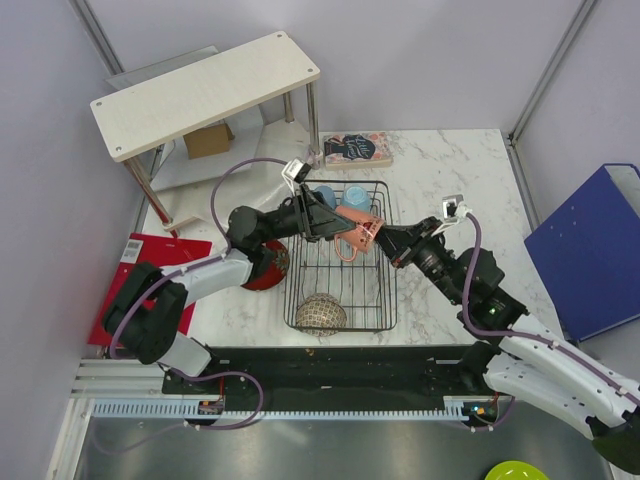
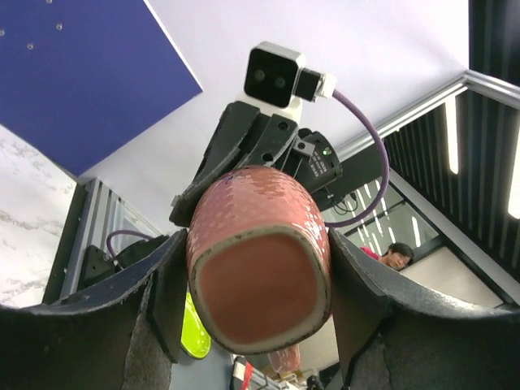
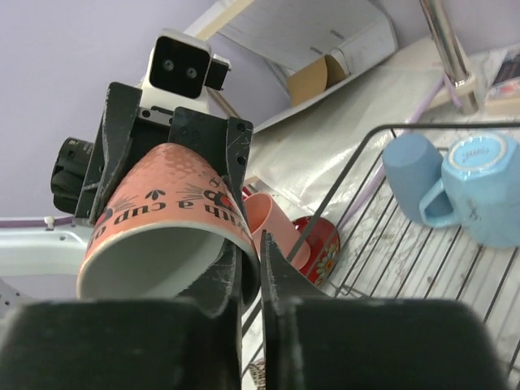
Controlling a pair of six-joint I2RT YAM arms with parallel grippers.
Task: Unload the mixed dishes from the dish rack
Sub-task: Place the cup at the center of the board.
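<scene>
The salmon-pink mug [image 1: 362,232] hangs above the middle of the black wire dish rack [image 1: 388,300], held from both sides. My left gripper [image 1: 335,224] is shut on its base [image 2: 258,284], a finger on each side. My right gripper [image 1: 385,236] is shut on its rim [image 3: 162,244], one finger inside and one outside. Two light blue mugs [image 1: 325,195] [image 1: 356,197] lie at the rack's back, also in the right wrist view [image 3: 414,175] [image 3: 483,191]. The speckled bowl [image 1: 320,313] sits at the rack's front left. The dark red plate [image 1: 266,266] lies left of the rack. The tumbler is in the right wrist view, near the plate.
A white wooden shelf [image 1: 205,90] stands at the back left with a cardboard box [image 1: 208,140] under it. A book [image 1: 357,150] lies behind the rack. A red folder [image 1: 150,275] lies at the left edge and a blue binder [image 1: 590,250] at the right.
</scene>
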